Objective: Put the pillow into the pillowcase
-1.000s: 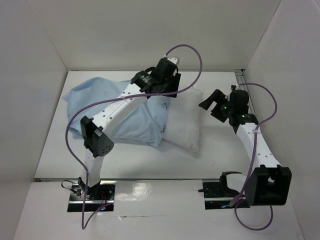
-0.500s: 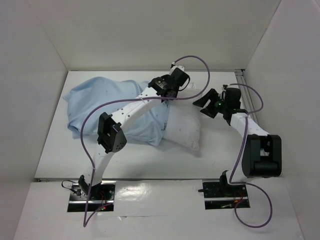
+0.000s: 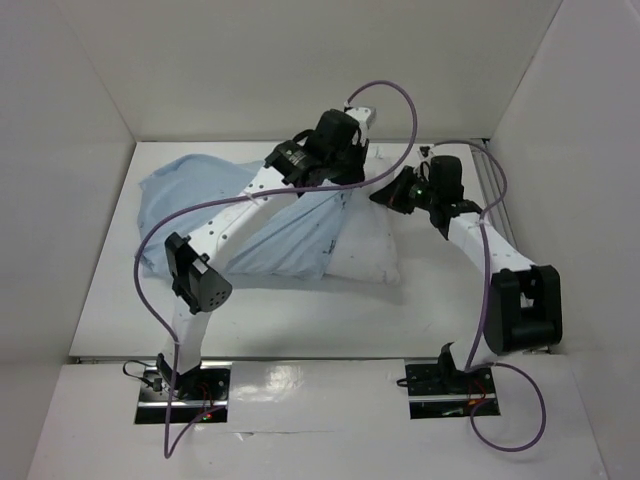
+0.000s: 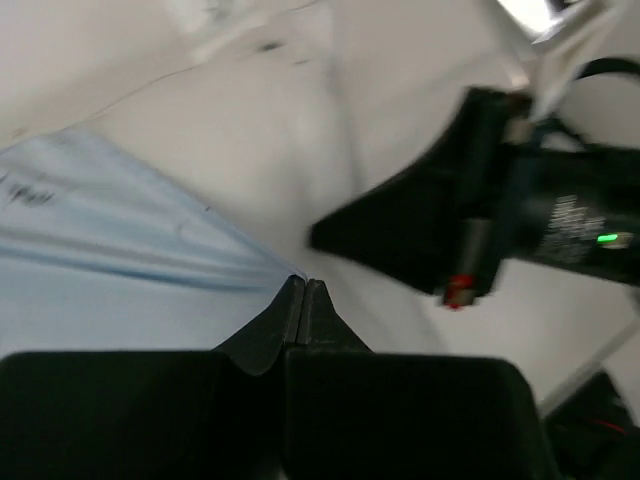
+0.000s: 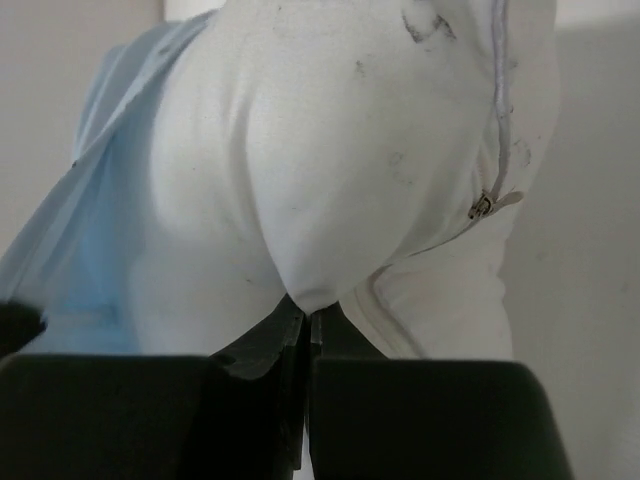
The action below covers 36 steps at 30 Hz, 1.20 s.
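The large, soft white stuffed pillow [image 3: 368,252] lies on the white table [image 3: 300,315], its bare end right of centre. Its left part is covered by the thin, wrinkled light blue cloth pillowcase [image 3: 190,195], which spreads away toward the table's far left, and the pillow's right end is bare. In the right wrist view that bare end shows grey smudges and a seam with a small metal zipper pull [image 5: 483,205]. The right gripper [image 5: 305,318] is clenched on a pinch of the pillow's white cover near its far right corner, with the cloth bunched to a point between the fingers. Close beside it, the left gripper [image 4: 304,298] is closed tight on the pillowcase's edge, and the blue cloth is drawn into taut folds that run to the fingertips. From above, the two grippers sit near each other over the pillow's far edge. Plain white walls [image 3: 300,70] stand around the table.
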Each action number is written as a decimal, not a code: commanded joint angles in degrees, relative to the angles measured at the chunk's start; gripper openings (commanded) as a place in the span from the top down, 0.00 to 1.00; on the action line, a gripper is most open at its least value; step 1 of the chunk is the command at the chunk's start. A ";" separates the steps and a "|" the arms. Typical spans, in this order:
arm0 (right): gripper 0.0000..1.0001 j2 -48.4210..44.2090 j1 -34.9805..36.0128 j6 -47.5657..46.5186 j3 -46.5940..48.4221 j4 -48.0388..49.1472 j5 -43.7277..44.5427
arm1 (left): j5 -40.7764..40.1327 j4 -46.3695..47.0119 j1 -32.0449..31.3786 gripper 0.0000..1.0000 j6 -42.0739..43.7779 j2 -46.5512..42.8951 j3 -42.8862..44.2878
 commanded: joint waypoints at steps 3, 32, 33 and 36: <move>1.00 -11.37 6.91 1.20 2.79 1.81 1.05 | 31.71 16.02 -1.85 1.00 -8.80 -1.10 11.76; 0.01 -20.77 2.27 -3.10 -11.20 -5.30 5.36 | -21.15 3.20 -11.68 0.37 -10.20 -37.19 -38.72; 0.01 -22.00 2.26 -3.10 -11.20 -6.44 6.06 | -22.82 3.99 -12.47 0.48 -13.96 -39.48 -42.50; 0.01 -25.87 1.56 -4.24 -11.73 -10.14 7.20 | -22.84 7.86 -14.58 0.51 -18.11 -45.55 -57.00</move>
